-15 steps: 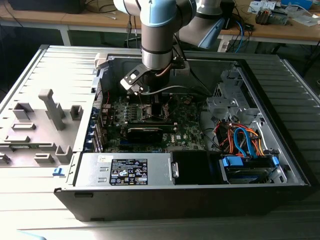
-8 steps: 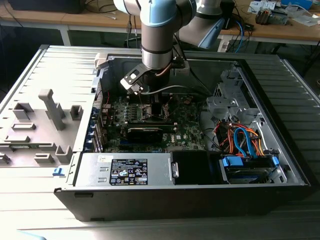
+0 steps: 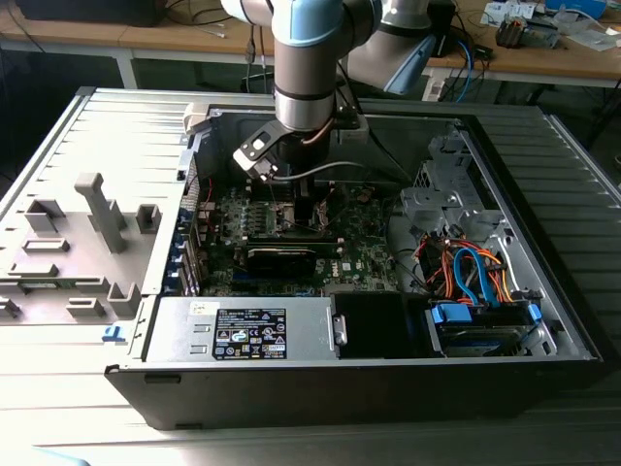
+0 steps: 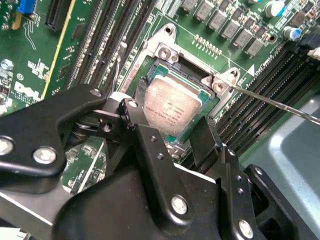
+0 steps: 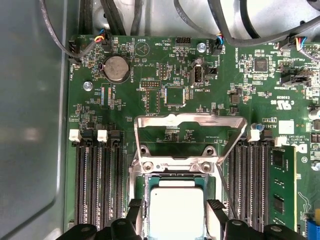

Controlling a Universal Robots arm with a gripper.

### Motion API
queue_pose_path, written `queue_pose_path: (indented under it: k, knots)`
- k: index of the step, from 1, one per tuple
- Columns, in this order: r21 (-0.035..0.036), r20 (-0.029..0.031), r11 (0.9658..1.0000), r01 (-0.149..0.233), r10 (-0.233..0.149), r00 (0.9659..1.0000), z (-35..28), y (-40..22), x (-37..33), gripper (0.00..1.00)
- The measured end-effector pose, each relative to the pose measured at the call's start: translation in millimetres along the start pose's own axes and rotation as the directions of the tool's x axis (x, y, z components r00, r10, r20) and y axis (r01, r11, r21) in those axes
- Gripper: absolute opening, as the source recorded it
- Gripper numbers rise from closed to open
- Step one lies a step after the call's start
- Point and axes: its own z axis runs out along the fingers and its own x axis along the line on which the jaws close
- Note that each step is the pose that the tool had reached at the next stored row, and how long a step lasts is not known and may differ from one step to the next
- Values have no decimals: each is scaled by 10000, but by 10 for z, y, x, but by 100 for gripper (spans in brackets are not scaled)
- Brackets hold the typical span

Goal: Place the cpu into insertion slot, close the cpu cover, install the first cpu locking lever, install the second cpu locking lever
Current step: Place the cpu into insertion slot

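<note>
The cpu (image 5: 177, 212) is between the open fingers (image 5: 134, 209) and appears to lie level in the insertion slot (image 5: 175, 178), at 12 o'clock of the power supply (image 3: 243, 330) in the exterior view. The cpu cover (image 5: 190, 121) stands open. Flat seating, with no corner lifted, should be ensured.

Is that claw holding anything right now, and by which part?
No, nothing. The claw sits astride two opposite edges of the cpu, which lies in the insertion slot; it does not grip it.
</note>
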Motion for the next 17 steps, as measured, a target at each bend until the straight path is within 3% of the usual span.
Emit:
queue_pose_path:
  k: [6, 10, 11, 15, 17]
  knots:
    - [-2, -10, 10000, 1, -1, 10000, -59, 4, -3, 60]
    - [-3, -25, 10000, 34, -34, 10000, -67, 9, -14, 35]
    - [-2, -25, 10000, 52, -52, 10000, -66, 12, -19, 35]
    - [-12, -29, 9995, 315, -315, 9995, -65, 22, -39, 11]
    - [-29, -35, 9982, 594, -594, 9982, -65, 23, -40, 11]
